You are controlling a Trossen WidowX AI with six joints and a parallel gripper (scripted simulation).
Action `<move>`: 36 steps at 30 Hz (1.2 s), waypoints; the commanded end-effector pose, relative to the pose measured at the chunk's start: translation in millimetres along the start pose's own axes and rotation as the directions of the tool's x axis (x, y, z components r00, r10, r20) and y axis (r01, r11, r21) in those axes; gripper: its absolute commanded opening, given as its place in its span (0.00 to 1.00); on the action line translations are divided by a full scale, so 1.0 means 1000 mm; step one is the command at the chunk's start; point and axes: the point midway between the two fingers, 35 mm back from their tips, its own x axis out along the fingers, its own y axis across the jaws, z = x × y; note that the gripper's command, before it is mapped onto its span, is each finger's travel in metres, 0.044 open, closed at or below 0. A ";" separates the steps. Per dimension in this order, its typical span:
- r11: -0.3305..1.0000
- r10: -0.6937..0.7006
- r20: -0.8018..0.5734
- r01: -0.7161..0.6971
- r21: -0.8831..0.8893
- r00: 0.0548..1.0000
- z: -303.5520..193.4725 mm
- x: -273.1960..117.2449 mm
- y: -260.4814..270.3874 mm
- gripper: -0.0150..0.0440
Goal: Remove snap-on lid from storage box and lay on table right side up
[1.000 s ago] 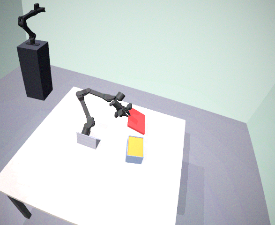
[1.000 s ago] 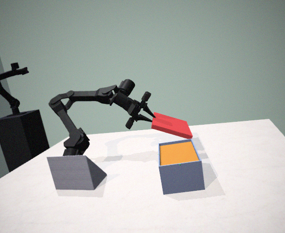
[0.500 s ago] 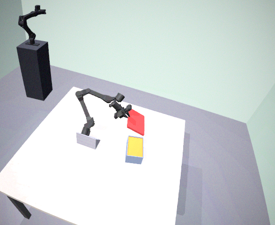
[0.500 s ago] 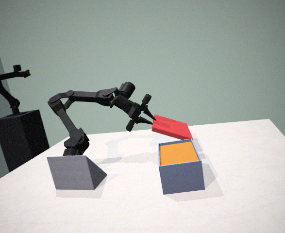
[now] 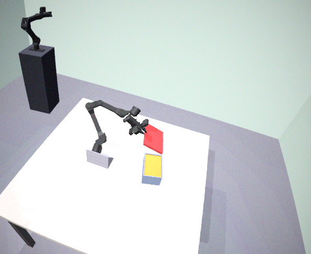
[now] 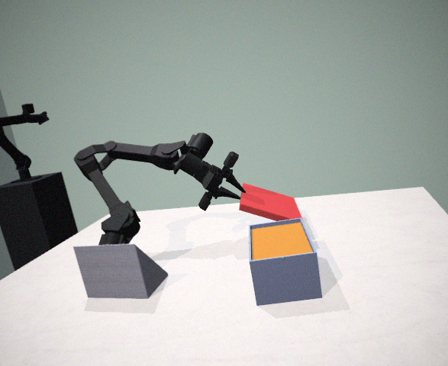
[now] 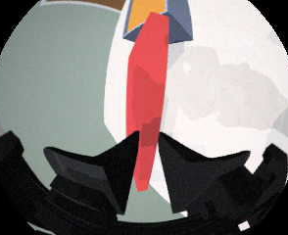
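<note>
The red lid (image 5: 155, 141) (image 6: 273, 203) (image 7: 151, 73) is off the box, beyond its back side. It is tilted, its far end lower than the end at the fingers, with its smooth face up. My gripper (image 5: 145, 132) (image 6: 242, 194) (image 7: 148, 135) is shut on the lid's near edge and holds it above the table (image 5: 100, 207) (image 6: 176, 335). The storage box (image 5: 151, 180) (image 6: 287, 279) (image 7: 180, 22) stands upright and open, with an orange-yellow surface inside. In the exterior view the lid's low end appears just behind the box's back rim; whether they touch is hard to tell.
The arm's grey wedge-shaped base (image 5: 97, 159) (image 6: 113, 271) stands on the table to the left of the box. A second arm (image 5: 30, 29) (image 6: 8, 149) stands on a dark pedestal (image 5: 37, 82) (image 6: 30, 216) off the table at the back left.
</note>
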 end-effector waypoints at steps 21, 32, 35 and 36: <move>1.000 0.014 0.000 -0.014 0.003 1.000 -0.001 0.012 -0.012 0.25; 1.000 0.014 0.000 -0.014 0.004 1.000 -0.001 0.017 -0.019 0.25; 1.000 0.014 -0.001 -0.014 0.004 1.000 -0.001 0.019 -0.021 0.25; 1.000 0.015 -0.001 -0.015 0.004 1.000 -0.001 0.019 -0.021 0.25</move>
